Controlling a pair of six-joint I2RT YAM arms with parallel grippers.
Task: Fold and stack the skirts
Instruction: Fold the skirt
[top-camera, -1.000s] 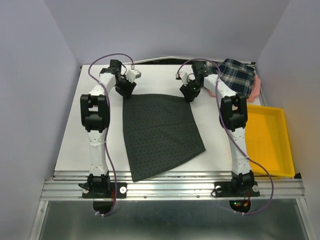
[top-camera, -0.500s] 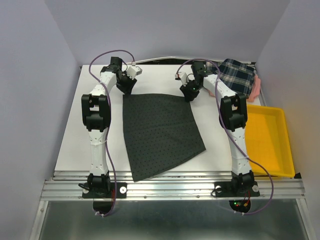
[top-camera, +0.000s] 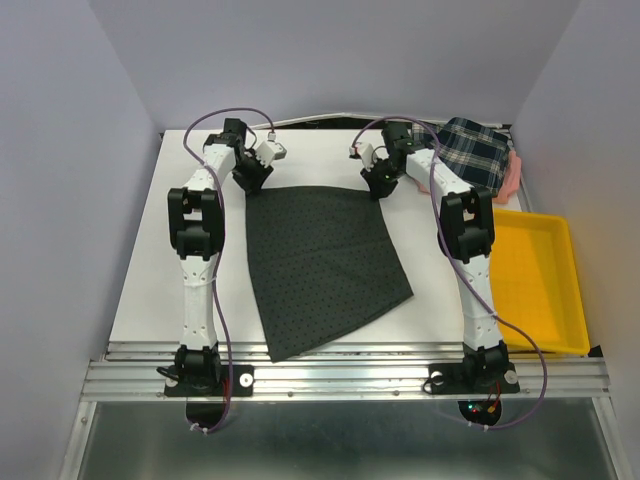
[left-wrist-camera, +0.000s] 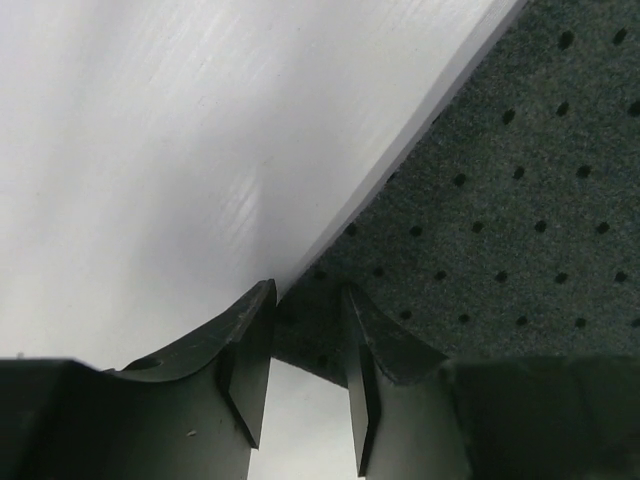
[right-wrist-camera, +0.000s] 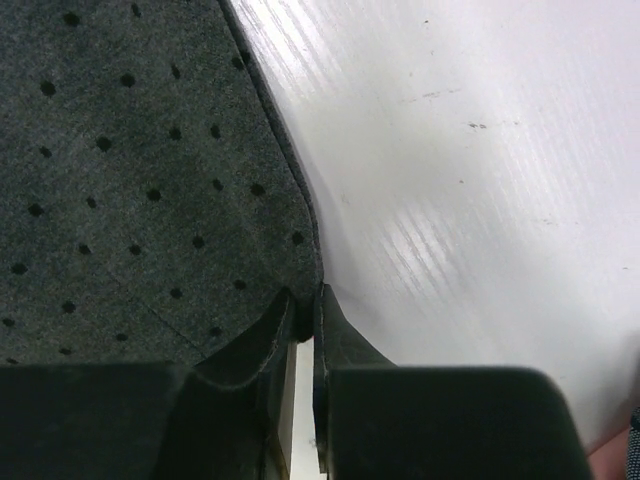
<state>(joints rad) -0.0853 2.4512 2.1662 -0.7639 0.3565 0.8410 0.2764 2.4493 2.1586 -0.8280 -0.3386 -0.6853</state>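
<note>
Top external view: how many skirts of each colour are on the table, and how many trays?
charcoal dotted skirt: 1
plaid skirt: 1
pink skirt: 1, mostly hidden under the plaid one
yellow tray: 1
Total: 4

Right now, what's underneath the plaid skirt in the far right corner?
A pink skirt lies under the plaid skirt, showing only along its right edge and at its front left. How far the pink one reaches beneath is covered, as is the table there.
</note>
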